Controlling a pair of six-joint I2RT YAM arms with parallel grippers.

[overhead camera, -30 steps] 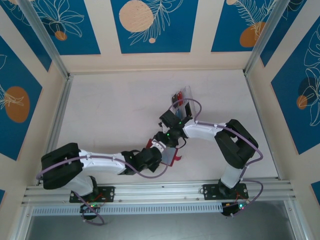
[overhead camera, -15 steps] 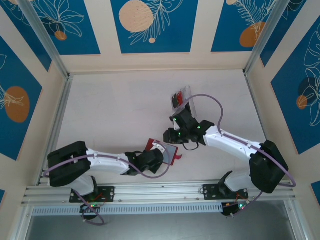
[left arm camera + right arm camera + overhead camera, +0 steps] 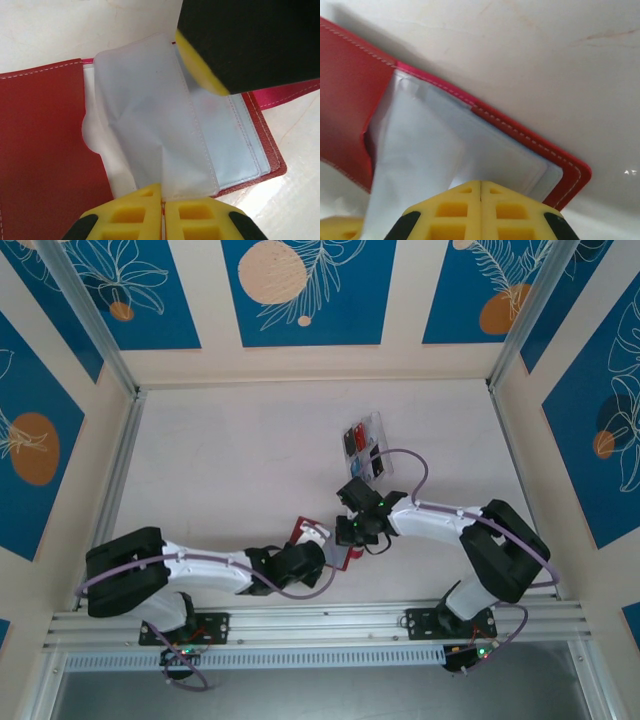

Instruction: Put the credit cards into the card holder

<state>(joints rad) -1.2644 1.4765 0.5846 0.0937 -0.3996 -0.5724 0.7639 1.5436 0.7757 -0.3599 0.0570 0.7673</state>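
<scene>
Roughly at the near middle of the table (image 3: 230,460), the red card holder (image 3: 40,150) lies open flat, and both arms meet over it. The left gripper (image 3: 161,194) has its yellow fingers clenched on the near edge of a cloudy clear sleeve (image 3: 150,125), lifting it into a crumpled arch above the page beneath. The right gripper (image 3: 480,187) is clenched too, pinching sleeve material close to the holder's stitched red border. Whether both grip the same layer cannot be told. In the left wrist view, one black finger of the right gripper with its yellow pad leans in from the upper right, touching the sleeves.

The double pinch looks meant to pull the thin plastic layers apart and keep a pocket mouth open, since the sleeves would otherwise lie stuck flat together.

The credit cards (image 3: 353,438), black and red, sit in a clear tray (image 3: 377,423) farther up the table, apart from the holder. Neither gripper carries a card, so one hand would probably have to let go to fetch one. Whether any sleeve already holds a card is unclear.
</scene>
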